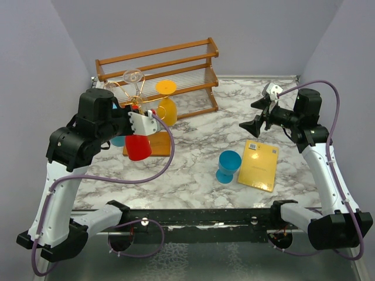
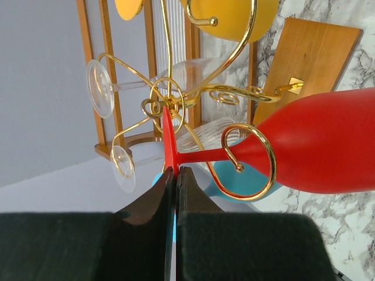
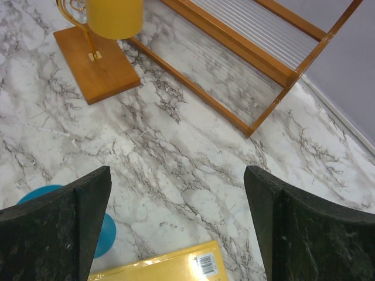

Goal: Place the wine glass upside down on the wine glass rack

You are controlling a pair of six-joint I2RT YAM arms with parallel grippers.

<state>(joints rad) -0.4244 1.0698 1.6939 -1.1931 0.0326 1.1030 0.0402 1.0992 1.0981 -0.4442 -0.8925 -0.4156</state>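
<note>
A red wine glass (image 1: 139, 146) hangs bowl down at the gold wire wine glass rack (image 1: 136, 99). In the left wrist view its stem (image 2: 202, 156) passes through a curled gold arm (image 2: 266, 149), with the bowl (image 2: 322, 140) beyond. My left gripper (image 2: 176, 171) is shut on the edge of the glass's round foot (image 2: 169, 137); it also shows in the top view (image 1: 149, 117). A yellow glass (image 1: 167, 108) and two clear glasses (image 1: 133, 76) hang on other arms. My right gripper (image 1: 258, 123) is open and empty above the marble, far from the rack.
A two-tier wooden shelf (image 1: 158, 70) stands behind the rack. The rack's wooden base (image 3: 96, 64) lies on the marble. A blue glass (image 1: 228, 165) stands mid-table beside a yellow book (image 1: 258, 165). Another blue glass (image 2: 246, 181) hangs on the rack beside the red one.
</note>
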